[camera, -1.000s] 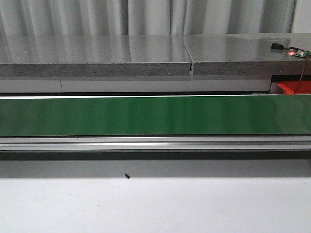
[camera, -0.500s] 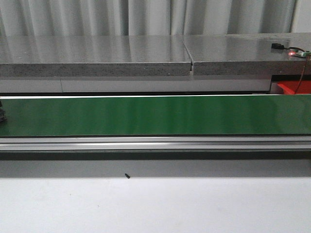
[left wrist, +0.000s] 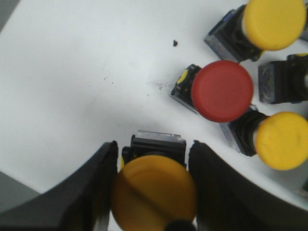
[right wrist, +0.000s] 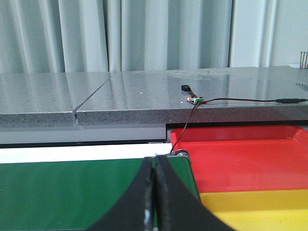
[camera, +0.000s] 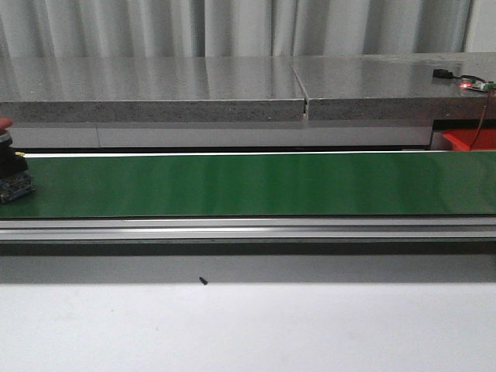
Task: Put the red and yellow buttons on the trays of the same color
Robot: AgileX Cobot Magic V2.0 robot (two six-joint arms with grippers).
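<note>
Between left pincer (left wrist: 153, 192) fingers: yellow button (left wrist: 154, 192), gripped both sides | right pincer (right wrist: 155, 192): closed, empty

closed hand (right wrist: 155, 192), red tray (right wrist: 240, 156), yellow tray (right wrist: 260, 204)

Belt: the green conveyor belt (camera: 248, 184) is lying open across nearly its whole run, with just one red-capped button (camera: 12, 172) sitting at its far left end.
Near surface: the white surface (camera: 248, 329) in front of the belt is staying bare except for a tiny dark speck (camera: 202, 280).
Left end effector (left wrist: 151, 192): its fingers (left wrist: 91, 192) are closing in around a yellow button (left wrist: 154, 195).
Cluster: a red button (left wrist: 221, 90) and two yellow buttons (left wrist: 274, 23) (left wrist: 281, 140) are crowding just beside it; open white surface is lying on the other side.
Right end effector (right wrist: 155, 192): the closed tips are hanging over the belt's end; a thin wire (right wrist: 185, 130) is draping down beside the red tray (right wrist: 250, 154) and yellow tray (right wrist: 260, 207).
</note>
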